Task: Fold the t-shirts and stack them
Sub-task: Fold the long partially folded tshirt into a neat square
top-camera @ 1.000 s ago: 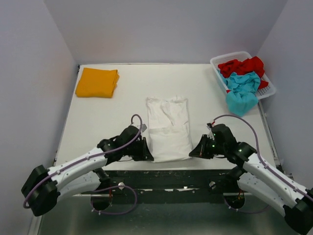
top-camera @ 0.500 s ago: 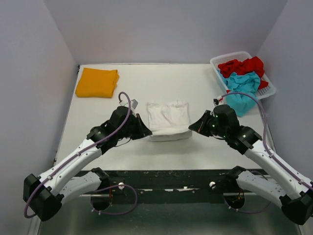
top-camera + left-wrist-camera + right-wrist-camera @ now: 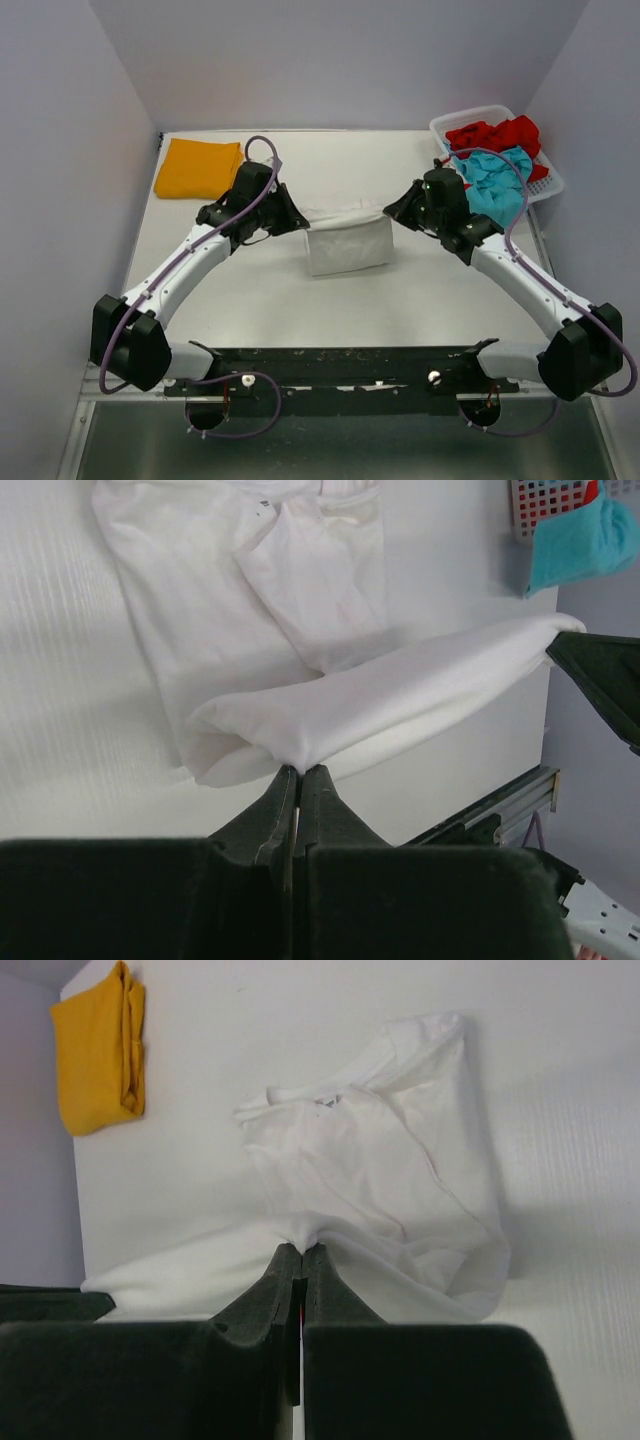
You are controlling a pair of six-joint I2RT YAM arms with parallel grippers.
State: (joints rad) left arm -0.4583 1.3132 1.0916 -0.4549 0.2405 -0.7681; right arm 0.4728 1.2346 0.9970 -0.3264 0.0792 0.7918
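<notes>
The white t-shirt [image 3: 346,243] lies mid-table, its near edge lifted and carried back over itself. My left gripper [image 3: 296,214] is shut on the left corner of that edge; in the left wrist view [image 3: 298,769] the cloth [image 3: 390,695] stretches away from the tips. My right gripper [image 3: 392,211] is shut on the right corner, also seen in the right wrist view [image 3: 301,1249] with the shirt [image 3: 400,1170] below. A folded orange-yellow t-shirt [image 3: 198,167] lies at the far left [image 3: 98,1048]. Red [image 3: 492,134] and teal [image 3: 492,183] t-shirts fill the basket.
A white lattice basket [image 3: 546,183] stands at the far right corner, the teal shirt spilling over its near rim. Grey walls close the table on three sides. The table's front rail [image 3: 350,360] runs along the near edge.
Both grippers have carried the shirt's near edge from the table's front up and back over the shirt, shortening the visible cloth. The arms have stretched far forward.
</notes>
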